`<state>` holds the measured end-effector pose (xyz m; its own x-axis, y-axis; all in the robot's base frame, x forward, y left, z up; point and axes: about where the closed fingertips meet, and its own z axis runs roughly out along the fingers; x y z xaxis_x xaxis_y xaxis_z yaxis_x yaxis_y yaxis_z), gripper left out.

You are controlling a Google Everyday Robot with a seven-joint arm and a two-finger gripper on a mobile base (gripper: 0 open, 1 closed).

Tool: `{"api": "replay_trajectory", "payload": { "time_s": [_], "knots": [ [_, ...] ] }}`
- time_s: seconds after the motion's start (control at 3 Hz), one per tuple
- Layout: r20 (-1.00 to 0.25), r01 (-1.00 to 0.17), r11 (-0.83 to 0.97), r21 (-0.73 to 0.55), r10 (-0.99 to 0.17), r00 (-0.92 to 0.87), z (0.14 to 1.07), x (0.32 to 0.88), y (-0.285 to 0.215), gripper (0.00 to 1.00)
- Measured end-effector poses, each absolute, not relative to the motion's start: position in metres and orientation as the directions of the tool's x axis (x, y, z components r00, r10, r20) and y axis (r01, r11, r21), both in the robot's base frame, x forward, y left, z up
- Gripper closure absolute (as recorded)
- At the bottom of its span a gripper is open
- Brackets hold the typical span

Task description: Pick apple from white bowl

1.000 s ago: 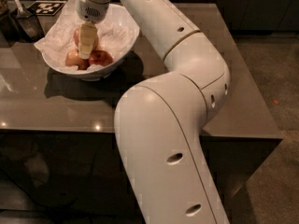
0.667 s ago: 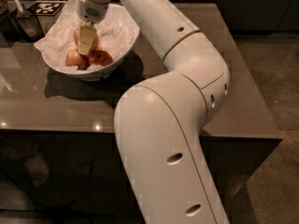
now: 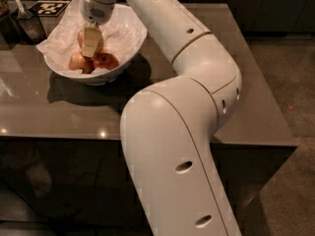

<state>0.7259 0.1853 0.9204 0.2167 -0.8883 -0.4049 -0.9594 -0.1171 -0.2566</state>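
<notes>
The white bowl [image 3: 132,39] stands on the dark table at the back left, lined with crumpled white paper. My gripper [image 3: 91,43] reaches down into it from above, with one pale finger [image 3: 90,41] facing the camera. The fingers are closed around the apple [image 3: 100,46], whose orange-red skin shows on both sides of that finger, slightly above the other fruit. A paler apple [image 3: 77,62] and a smaller red apple [image 3: 107,61] lie at the bottom of the bowl, just below the gripper.
My white arm [image 3: 197,68] arches over the table's middle and right side. The dark glossy table [image 3: 54,109] has its front edge towards the camera. Dark utensils [image 3: 22,18] and a black-and-white marker tag [image 3: 51,7] sit at the back left.
The gripper has stayed in the bowl and is still at about the same height, at the apple. The other two apples have not moved.
</notes>
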Motion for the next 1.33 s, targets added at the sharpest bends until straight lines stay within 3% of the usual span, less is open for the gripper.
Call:
{"api": "replay_trajectory", "payload": {
  "time_s": [0.33, 1.33],
  "knots": [
    [-0.403, -0.952, -0.114, -0.283, -0.887, 0.226, 0.931, 0.727, 0.189, 1.00],
    [-0.407, -0.909, -0.102, -0.403, -0.870, 0.278, 1.017, 0.714, 0.202, 1.00]
  ]
}}
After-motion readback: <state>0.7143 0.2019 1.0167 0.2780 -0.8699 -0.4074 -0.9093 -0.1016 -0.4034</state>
